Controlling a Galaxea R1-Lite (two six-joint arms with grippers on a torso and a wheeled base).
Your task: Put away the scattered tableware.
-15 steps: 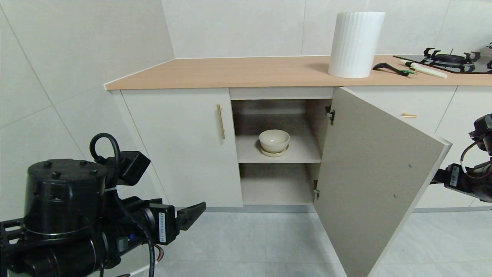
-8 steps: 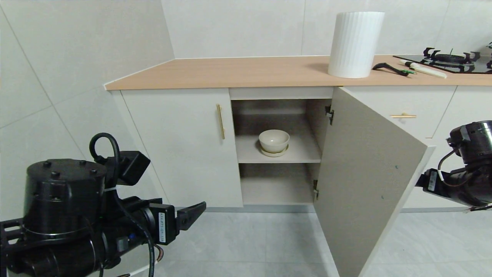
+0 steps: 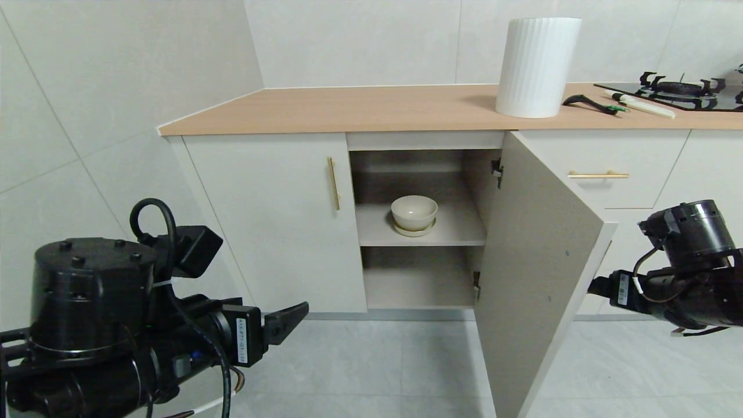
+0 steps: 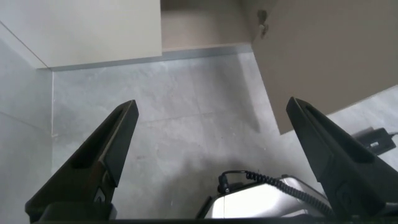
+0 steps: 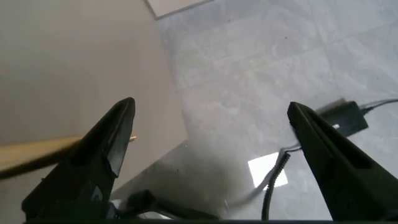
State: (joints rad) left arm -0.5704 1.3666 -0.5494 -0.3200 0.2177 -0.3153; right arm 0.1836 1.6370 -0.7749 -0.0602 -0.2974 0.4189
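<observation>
While the cream ceramic bowl (image 3: 414, 212) rests on the cabinet shelf (image 3: 458, 233), the left pincer (image 4: 211, 106) gapes above the grey tiled floor (image 4: 186, 134); the right pincer (image 5: 210, 106) gapes beside the beige cabinet door (image 5: 74, 62).

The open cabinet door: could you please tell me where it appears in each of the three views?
Head view: open cabinet door swung out, right of the shelf with the bowl.
Left wrist view: its tan inner face, beside the hinge, above the grey tiled floor.
Right wrist view: its pale outer face, carrying the gold handle.
Shared landmark: the grey tiled floor.
</observation>
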